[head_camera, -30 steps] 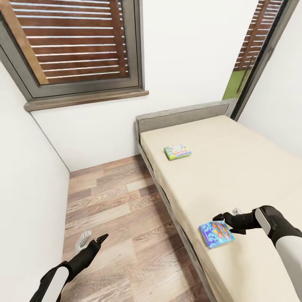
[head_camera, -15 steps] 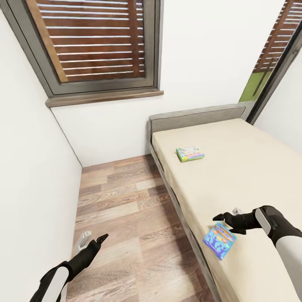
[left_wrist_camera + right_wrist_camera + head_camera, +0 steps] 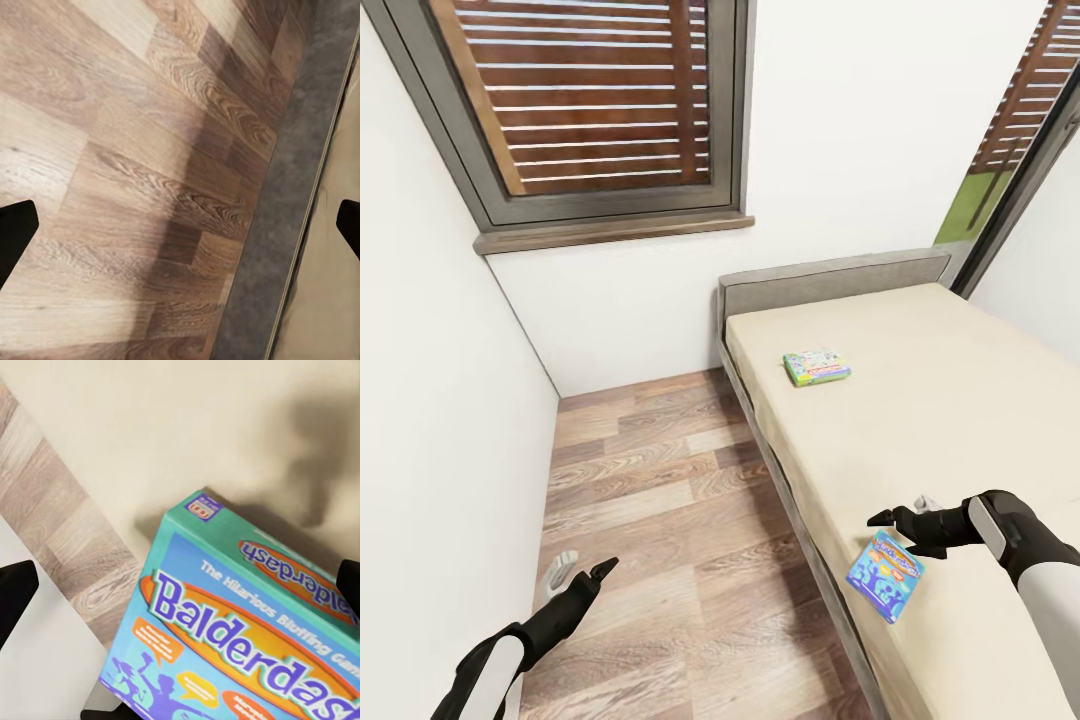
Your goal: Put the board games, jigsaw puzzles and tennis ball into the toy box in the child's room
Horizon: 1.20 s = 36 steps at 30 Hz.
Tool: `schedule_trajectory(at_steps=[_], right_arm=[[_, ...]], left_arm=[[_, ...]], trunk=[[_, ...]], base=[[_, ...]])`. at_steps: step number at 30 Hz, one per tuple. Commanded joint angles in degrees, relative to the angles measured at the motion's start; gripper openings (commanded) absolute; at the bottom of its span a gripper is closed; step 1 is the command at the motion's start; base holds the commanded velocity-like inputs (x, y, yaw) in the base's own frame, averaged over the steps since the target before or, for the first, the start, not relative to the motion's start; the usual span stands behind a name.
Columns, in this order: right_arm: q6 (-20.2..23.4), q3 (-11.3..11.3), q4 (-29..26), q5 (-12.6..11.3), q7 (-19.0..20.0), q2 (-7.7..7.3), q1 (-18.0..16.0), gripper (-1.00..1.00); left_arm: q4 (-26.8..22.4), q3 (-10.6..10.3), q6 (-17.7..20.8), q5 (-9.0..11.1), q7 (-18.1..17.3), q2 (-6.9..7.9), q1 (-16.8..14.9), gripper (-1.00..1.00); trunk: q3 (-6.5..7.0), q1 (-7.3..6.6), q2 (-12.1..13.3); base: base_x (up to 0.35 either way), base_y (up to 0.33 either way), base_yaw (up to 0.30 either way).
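A small blue board game (image 3: 886,575) titled Balderdash lies just under my right gripper (image 3: 900,510), at the near edge of the bed (image 3: 960,400). The right wrist view has this box (image 3: 247,645) close up and resting on the beige sheet, with dark fingertips (image 3: 15,592) wide at either side. A second board game (image 3: 816,367), white with green edges, lies flat near the headboard. My left gripper (image 3: 585,567) hovers open over the wood floor (image 3: 660,500), holding nothing. The toy box, table, jigsaw puzzles and tennis ball are out of view.
A narrow strip of floor runs between the bed's dark grey side (image 3: 300,187) and the white wall (image 3: 440,420) on the left. A shuttered window (image 3: 600,100) is set in the far wall, and another tall window (image 3: 1020,130) stands at the right.
The camera turned, sliding the room rightward in the picture. The blue board game turned in the picture but still lies on the sheet under my right gripper. Both arms hold their pose.
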Motion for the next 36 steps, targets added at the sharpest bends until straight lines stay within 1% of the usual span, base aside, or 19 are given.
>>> schedule_trajectory(at_steps=[1, 23, 26, 29, 30, 31, 32, 34, 36], right_arm=[[0.3, -0.2, 0.0, 0.1, 0.2, 0.02, 0.0, 1.00], [0.3, -0.2, -0.3, 0.2, 0.2, -0.10, 0.0, 1.00], [0.3, -0.4, -0.6, 0.1, 0.3, -0.28, -0.1, 1.00], [0.3, -0.7, -1.3, 0.1, 0.4, -0.71, -0.1, 1.00], [-0.6, -0.7, -1.9, 0.0, 0.5, -1.14, -0.1, 1.00], [-0.6, -0.7, -1.9, 0.0, 0.5, -1.14, -0.1, 1.00], [-2.5, -0.8, -2.6, -0.1, 0.5, -1.66, -0.1, 1.00], [-3.0, -0.6, -3.2, 0.0, 0.8, -1.25, -0.8, 1.00], [-3.6, -0.6, -3.2, 0.0, 0.8, -1.25, -1.4, 1.00]], left_arm=[[0.0, 0.1, 0.5, 0.3, -0.1, -0.02, 0.0, 1.00], [0.0, 0.1, 0.5, 0.3, -0.1, -0.07, 0.0, 1.00], [0.0, 0.1, 0.4, 0.3, -0.1, -0.13, 0.0, 1.00], [0.0, -0.4, 0.4, 0.4, -0.1, -0.24, -0.1, 1.00], [0.1, -0.9, 0.4, 0.3, 0.0, -0.30, -0.1, 1.00], [0.1, -0.9, 0.4, 0.3, 0.0, -0.30, -0.1, 1.00], [0.2, -1.7, 0.4, 0.3, 0.0, -0.38, -0.2, 1.00], [-0.4, -1.0, 0.7, 0.8, -0.7, 0.27, 0.3, 1.00], [-1.1, -1.0, 0.7, 0.8, -1.0, 0.92, 0.3, 1.00]], trunk=[[-0.04, 0.00, 0.0], [-0.04, 0.00, 0.0], [-0.04, 0.00, 0.0], [-0.04, 0.00, 0.0], [-0.04, 0.00, 0.0], [-0.04, 0.00, 0.0], [-0.04, 0.00, 0.0], [-0.04, -0.01, 0.0], [-0.04, -0.01, 0.0]], base=[[0.000, 0.000, 0.011], [0.000, 0.000, 0.003], [0.000, 0.000, 0.000], [0.000, 0.000, 0.000], [0.000, 0.000, 0.000], [0.000, 0.000, 0.000], [0.000, 0.000, 0.000], [0.000, 0.000, 0.000], [0.000, 0.000, 0.000]])
